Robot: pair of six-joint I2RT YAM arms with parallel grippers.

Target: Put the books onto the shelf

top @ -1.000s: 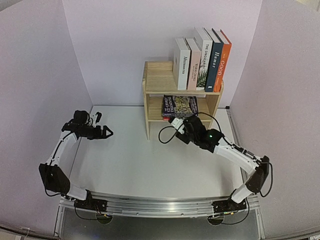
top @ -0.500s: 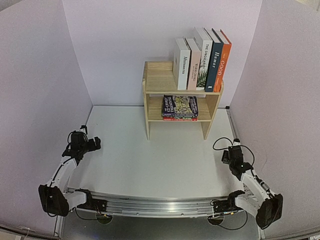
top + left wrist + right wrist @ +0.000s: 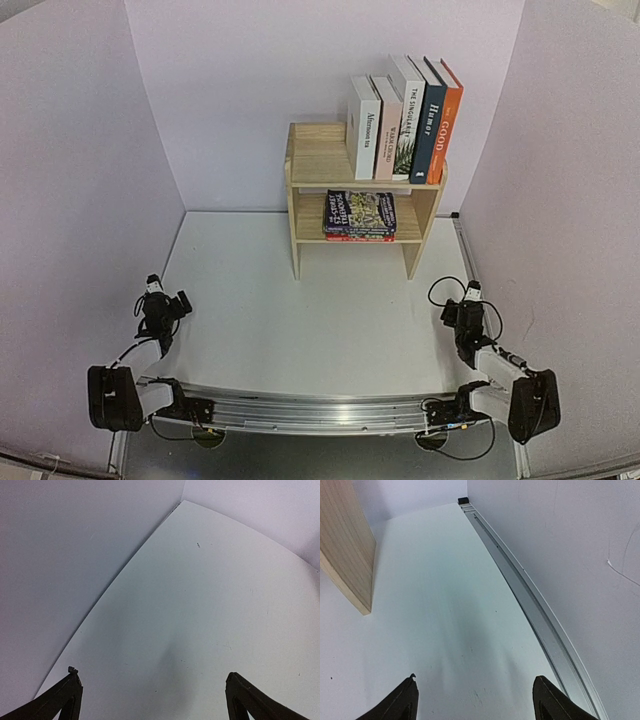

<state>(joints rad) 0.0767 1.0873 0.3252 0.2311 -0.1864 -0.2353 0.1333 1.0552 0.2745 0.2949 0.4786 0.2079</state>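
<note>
The wooden shelf (image 3: pixel 320 160) stands at the back of the table. Several books stand upright on its top tier: a white one (image 3: pixel 364 128), a pale pink one (image 3: pixel 387 128), a white one with a green plant (image 3: pixel 407 118), the navy "Humor" (image 3: pixel 430 120) and the orange "GOOD" (image 3: pixel 447 122). A stack of colourful paperbacks (image 3: pixel 360 214) lies flat on the lower tier. My left gripper (image 3: pixel 163 303) is folded back near the front left, open and empty (image 3: pixel 152 692). My right gripper (image 3: pixel 463 311) sits near the front right, open and empty (image 3: pixel 475 695).
A shelf side panel (image 3: pixel 345 545) shows at the upper left of the right wrist view. A metal rail (image 3: pixel 530 600) runs along the table's right edge beside the wall. The left wall (image 3: pixel 75 555) rises close beside the left gripper.
Both arms have pulled back from mid-table to folded poses near their bases. The right gripper left the lower tier, where the paperbacks now lie, and its jaws have widened.
</note>
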